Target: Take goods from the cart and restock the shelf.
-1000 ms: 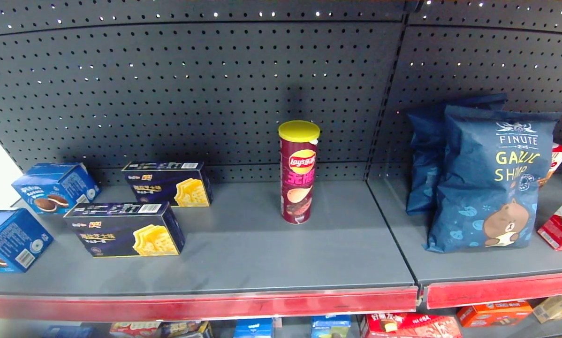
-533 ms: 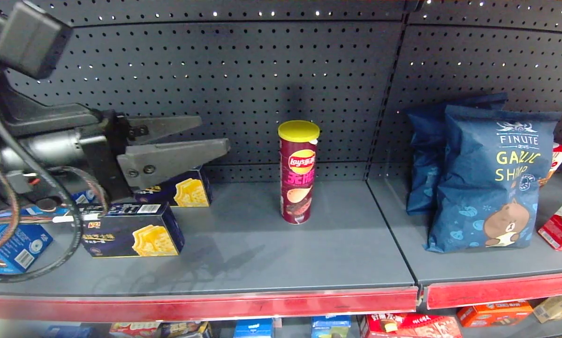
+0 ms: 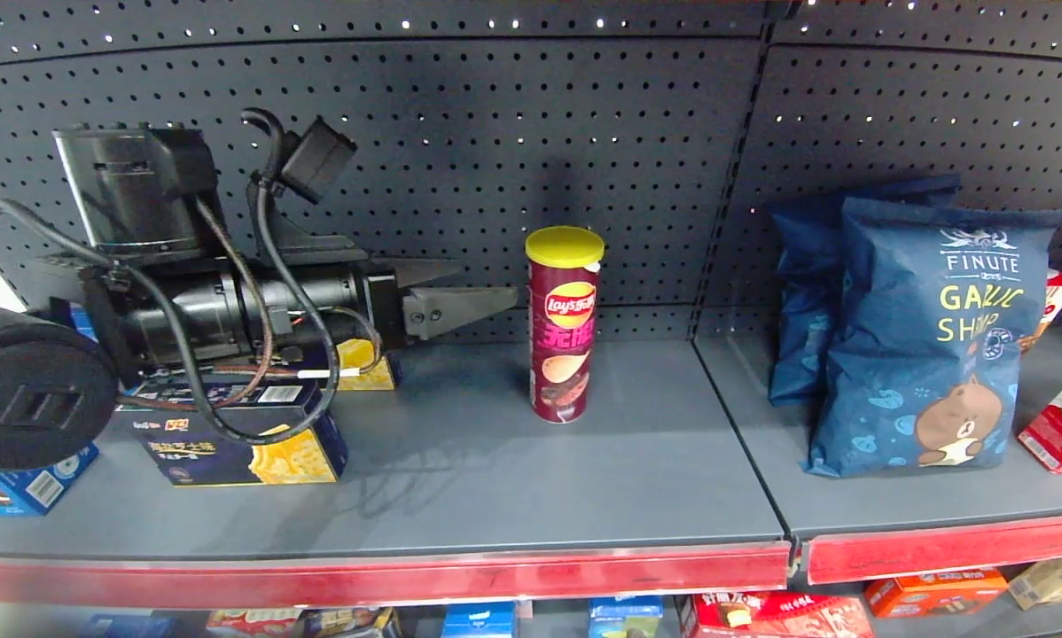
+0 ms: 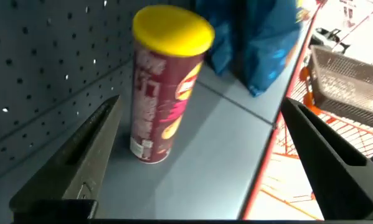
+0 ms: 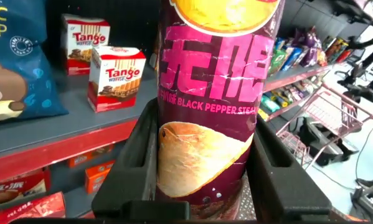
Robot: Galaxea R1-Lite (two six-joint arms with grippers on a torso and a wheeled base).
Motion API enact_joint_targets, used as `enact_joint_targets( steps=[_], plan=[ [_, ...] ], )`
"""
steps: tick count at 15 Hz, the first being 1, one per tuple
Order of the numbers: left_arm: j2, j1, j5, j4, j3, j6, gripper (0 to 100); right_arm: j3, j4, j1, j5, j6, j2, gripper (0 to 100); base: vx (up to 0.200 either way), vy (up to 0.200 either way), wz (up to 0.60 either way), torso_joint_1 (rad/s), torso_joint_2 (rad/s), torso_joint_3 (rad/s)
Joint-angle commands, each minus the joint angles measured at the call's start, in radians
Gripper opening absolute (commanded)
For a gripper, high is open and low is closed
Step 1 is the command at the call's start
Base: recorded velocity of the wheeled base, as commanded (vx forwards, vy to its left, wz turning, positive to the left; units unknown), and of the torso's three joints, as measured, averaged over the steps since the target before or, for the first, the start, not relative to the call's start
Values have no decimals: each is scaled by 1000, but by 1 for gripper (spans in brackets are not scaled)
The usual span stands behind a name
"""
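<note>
A maroon chip can [image 3: 565, 324] with a yellow lid stands upright on the grey shelf [image 3: 531, 478], near the back wall. My left gripper [image 3: 488, 282] reaches in from the left at can height, open, with its tips just short of the can. In the left wrist view the same can [image 4: 164, 93] stands ahead of the gap between the two spread fingers [image 4: 74, 168]. My right gripper [image 5: 206, 124] is shut on a second chip can [image 5: 211, 112], purple with a chip picture, held off the shelf front.
Dark blue cracker boxes [image 3: 238, 443] and blue cookie boxes [image 3: 17, 487] lie under and beside the left arm. Blue snack bags [image 3: 921, 346] and red boxes [image 3: 1058, 425] fill the right bay. The shelf front between can and bags is bare. A wire cart [image 4: 354, 81] stands beyond the shelf edge.
The left arm came in from the left and stretched right along the shelf, bringing its open gripper close to the standing can. The can and boxes have not moved.
</note>
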Motion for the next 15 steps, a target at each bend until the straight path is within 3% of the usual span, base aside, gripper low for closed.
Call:
enact_joint_targets(
  steps=[1, 6, 15],
  plan=[
    [93, 0, 7, 1, -41, 4, 100, 0, -2, 0, -1, 1, 34, 0, 0, 0, 0, 0, 0, 0],
    [238, -17, 44, 2, -172, 5, 100, -5, -33, 0, -2, 1, 42, 0, 0, 0, 0, 0, 0, 0],
    [301, -37, 65, 2, -227, 17, 100, -5, -44, 0, -14, 1, 43, 0, 0, 0, 0, 0, 0, 0]
  ],
)
